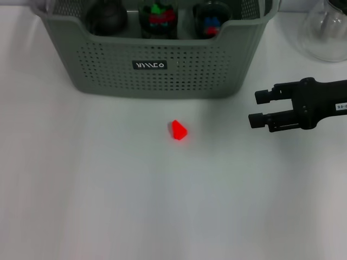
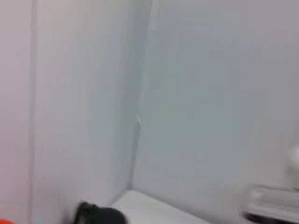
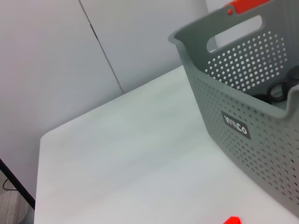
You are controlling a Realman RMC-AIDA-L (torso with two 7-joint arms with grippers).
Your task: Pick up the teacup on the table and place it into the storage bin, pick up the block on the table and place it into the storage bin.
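Note:
A small red block (image 1: 178, 130) lies on the white table, a little in front of the storage bin (image 1: 162, 81), a grey-green perforated basket with a black label. The right wrist view shows the bin (image 3: 243, 93) and a corner of the block (image 3: 232, 220) too. My right gripper (image 1: 257, 108) hovers to the right of the block, fingers pointing left, open and empty. No teacup shows on the table; three dark round vessels (image 1: 107, 19) sit inside the bin, two with coloured pieces in them. My left gripper is out of view.
A clear glass vessel (image 1: 328, 32) stands at the back right, beside the bin. Open white table (image 1: 81, 189) spreads in front of the bin and to the left. The left wrist view shows mostly pale walls.

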